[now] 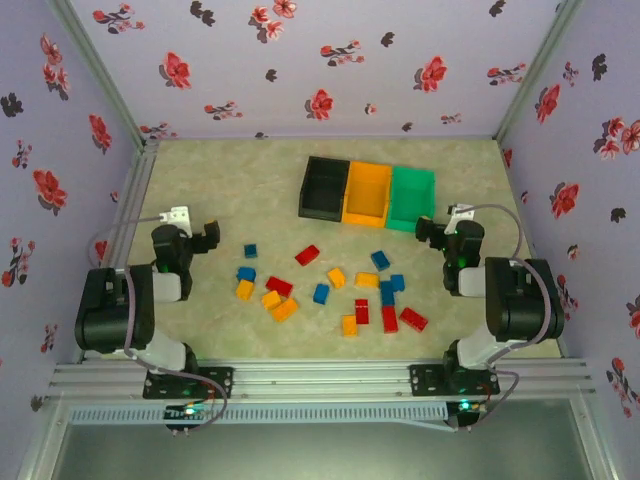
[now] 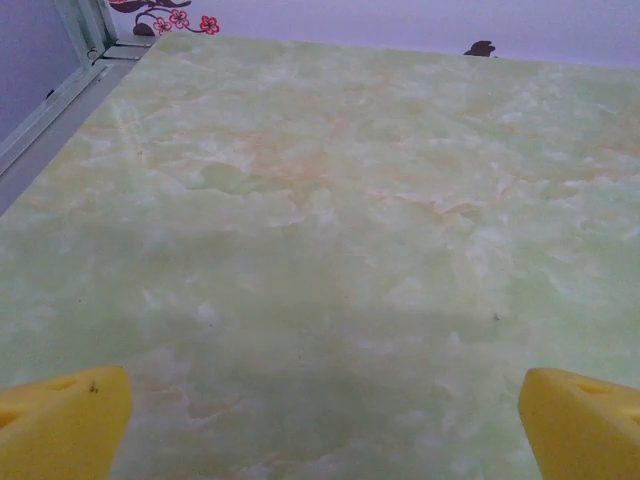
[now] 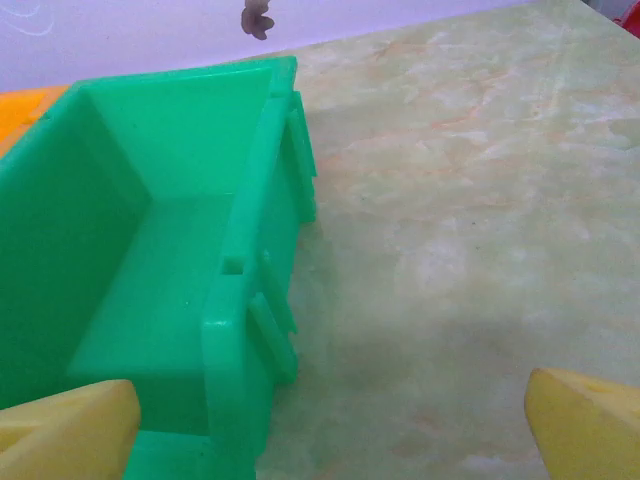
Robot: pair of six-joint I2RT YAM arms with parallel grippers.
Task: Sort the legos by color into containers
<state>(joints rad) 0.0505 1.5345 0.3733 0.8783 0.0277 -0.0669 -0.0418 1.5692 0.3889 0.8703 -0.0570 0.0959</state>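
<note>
Filmed the whole table from up high at the near edge looking down, sat low and close on the left wrist facing bare tabletop toward the far-left corner, and hugged the green bin on the right wrist, also caught from overhead.

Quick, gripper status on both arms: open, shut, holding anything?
Left gripper: open, holding nothing.
Right gripper: open, holding nothing, astride the side wall of the green bin.
</note>
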